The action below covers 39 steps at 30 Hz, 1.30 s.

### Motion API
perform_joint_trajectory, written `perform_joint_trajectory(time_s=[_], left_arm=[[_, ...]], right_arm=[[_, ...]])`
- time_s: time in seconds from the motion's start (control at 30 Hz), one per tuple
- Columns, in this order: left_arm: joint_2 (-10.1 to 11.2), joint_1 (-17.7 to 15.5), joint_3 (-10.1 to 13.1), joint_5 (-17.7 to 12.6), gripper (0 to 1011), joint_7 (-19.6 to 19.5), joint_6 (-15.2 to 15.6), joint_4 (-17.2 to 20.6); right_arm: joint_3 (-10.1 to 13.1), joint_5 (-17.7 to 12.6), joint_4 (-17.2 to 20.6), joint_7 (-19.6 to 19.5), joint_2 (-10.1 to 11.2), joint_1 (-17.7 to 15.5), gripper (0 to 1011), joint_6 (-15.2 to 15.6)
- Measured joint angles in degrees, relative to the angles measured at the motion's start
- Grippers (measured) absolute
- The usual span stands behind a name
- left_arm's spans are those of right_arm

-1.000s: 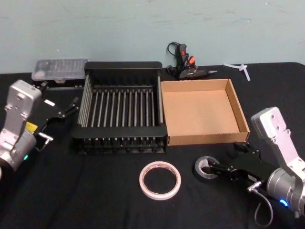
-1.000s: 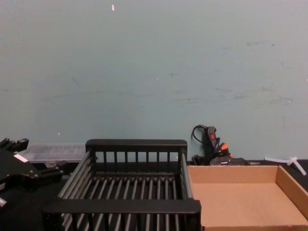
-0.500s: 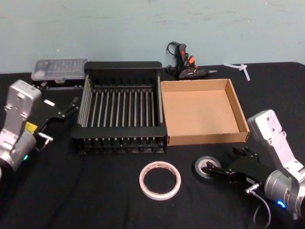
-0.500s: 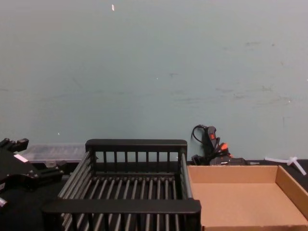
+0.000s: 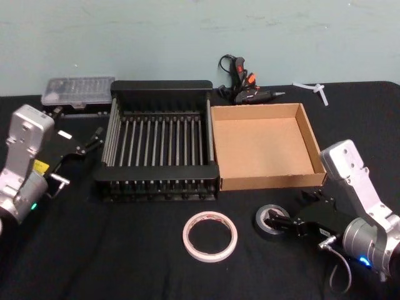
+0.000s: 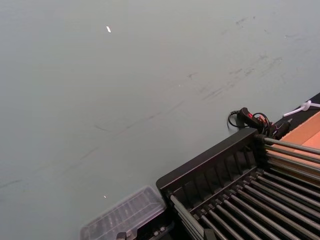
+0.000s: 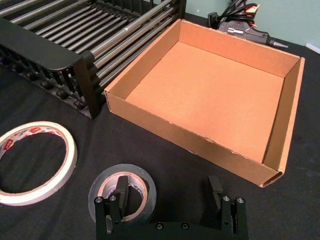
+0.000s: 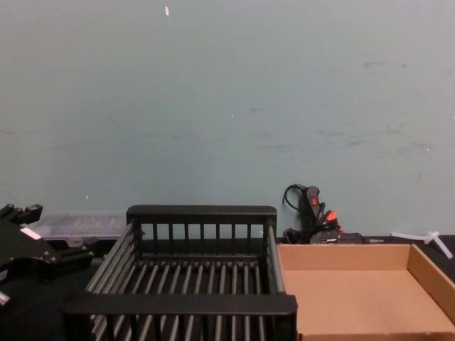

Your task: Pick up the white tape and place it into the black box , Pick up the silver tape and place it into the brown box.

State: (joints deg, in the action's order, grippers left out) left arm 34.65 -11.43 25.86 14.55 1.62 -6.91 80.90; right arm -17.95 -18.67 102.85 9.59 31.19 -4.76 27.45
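Your right gripper (image 7: 169, 192), fingers apart, straddles the silver tape (image 7: 122, 193) near the brown box (image 7: 210, 95); left gripper (image 5: 94, 139) open.

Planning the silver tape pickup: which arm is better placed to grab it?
Right. The right gripper is open at the silver tape, one finger inside its core; the left gripper sits beyond the black box.

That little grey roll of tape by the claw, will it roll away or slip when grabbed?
Probably not roll: the silver tape lies flat on the black cloth. It looks thick and stiff, so it should hold shape when squeezed. The open right gripper has one finger in its hole, which should limit slipping.
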Motion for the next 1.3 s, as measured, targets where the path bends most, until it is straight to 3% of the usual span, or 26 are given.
perform_joint_trajectory(time_s=[0.8, 1.2, 1.3], left_arm=[[0.0, 0.0, 0.0, 0.0, 1001, 0.0, 0.0, 0.0], [0.0, 0.0, 0.0, 0.0, 1001, 0.0, 0.0, 0.0], [0.0, 0.0, 0.0, 0.0, 1001, 0.0, 0.0, 0.0]], right_arm=[[1.17, 2.59, -1.58, 2.84, -2.59, 0.83, 1002, 1.43], [1.18, 2.83, -1.59, 2.92, -2.63, 0.82, 1002, 1.39], [1.19, 2.8, -1.59, 2.91, -2.62, 0.82, 941, 1.37]])
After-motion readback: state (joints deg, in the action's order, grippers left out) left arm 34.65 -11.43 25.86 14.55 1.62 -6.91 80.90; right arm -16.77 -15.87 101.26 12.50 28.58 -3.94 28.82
